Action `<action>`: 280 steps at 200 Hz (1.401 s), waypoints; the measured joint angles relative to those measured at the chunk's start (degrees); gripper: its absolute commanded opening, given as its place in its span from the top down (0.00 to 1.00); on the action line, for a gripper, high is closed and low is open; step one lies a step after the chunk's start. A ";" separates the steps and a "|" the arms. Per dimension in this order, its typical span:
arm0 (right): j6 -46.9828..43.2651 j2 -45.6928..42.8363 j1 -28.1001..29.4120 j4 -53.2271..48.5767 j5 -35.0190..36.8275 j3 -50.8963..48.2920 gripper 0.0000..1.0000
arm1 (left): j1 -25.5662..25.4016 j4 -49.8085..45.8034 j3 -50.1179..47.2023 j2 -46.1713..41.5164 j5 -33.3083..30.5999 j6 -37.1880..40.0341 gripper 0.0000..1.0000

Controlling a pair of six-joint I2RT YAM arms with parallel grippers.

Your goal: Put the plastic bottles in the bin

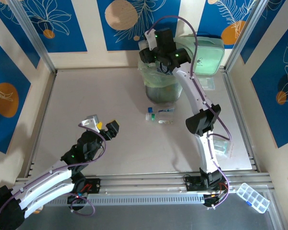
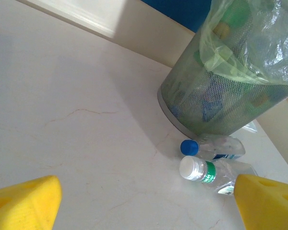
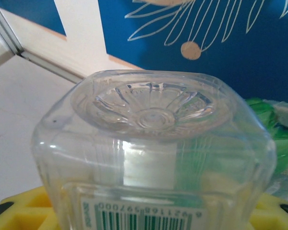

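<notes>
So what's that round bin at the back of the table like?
The bin is a round, upright bucket with a grey mesh wall, seemingly metal, lined with a translucent pale green bag bunched over its rim. It stands on the table toward its far edge. Bottles show through the mesh. A blue-capped bottle and a white-capped bottle lie by its base. The right gripper holds a clear bottle above it.

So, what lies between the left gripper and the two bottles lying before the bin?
Nothing. In the top view the table is bare from the left gripper to the blue-capped bottle and the white-capped bottle.
</notes>
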 measured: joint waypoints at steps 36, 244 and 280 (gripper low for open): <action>-0.02 1.97 -0.31 -1.42 0.96 0.00 0.74 | 0.00 0.00 0.00 0.00 0.00 0.00 0.08; 4.17 -15.74 3.06 2.19 5.84 -18.36 0.33 | 0.00 1.79 0.63 4.35 1.77 1.05 0.08; 5.44 -32.20 7.78 9.81 6.73 -39.26 0.26 | 0.00 3.34 2.36 10.54 4.96 1.31 0.08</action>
